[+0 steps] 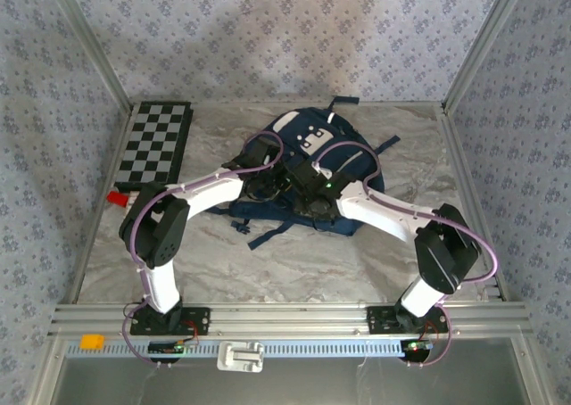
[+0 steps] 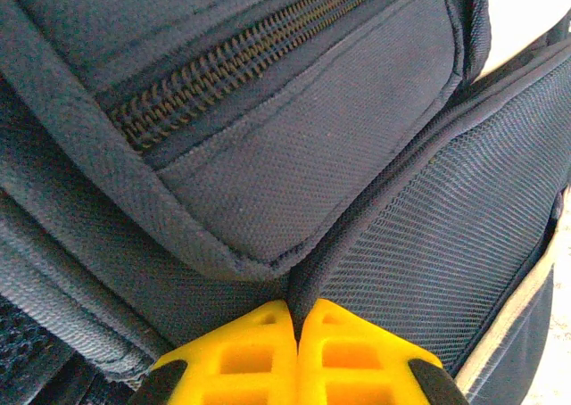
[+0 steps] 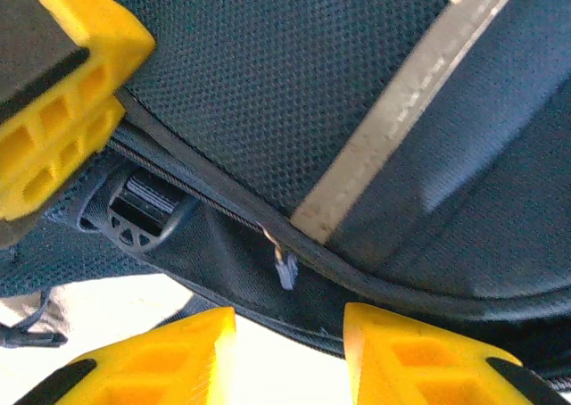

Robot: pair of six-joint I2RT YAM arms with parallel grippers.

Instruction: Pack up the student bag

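The student bag [image 1: 335,151], navy with a thin white stripe, lies at the middle back of the table. Both arms reach in over its near side. My left gripper [image 2: 296,311] is shut on a dark piped seam edge of the bag [image 2: 312,155], just below a closed zipper [image 2: 241,57]. My right gripper [image 3: 290,320] is open at the bag's lower edge. A small zipper pull [image 3: 285,267] hangs just beyond the gap between its fingers, untouched. The white stripe [image 3: 393,128] runs up to the right. A yellow finger of the left gripper [image 3: 62,111] shows at the upper left.
A folded chessboard [image 1: 156,142] lies at the back left, with a small red object [image 1: 118,197] near its front corner. Loose bag straps [image 1: 268,235] trail toward the front. A black strap buckle [image 3: 147,209] sits left of the zipper pull. Metal frame rails border the table.
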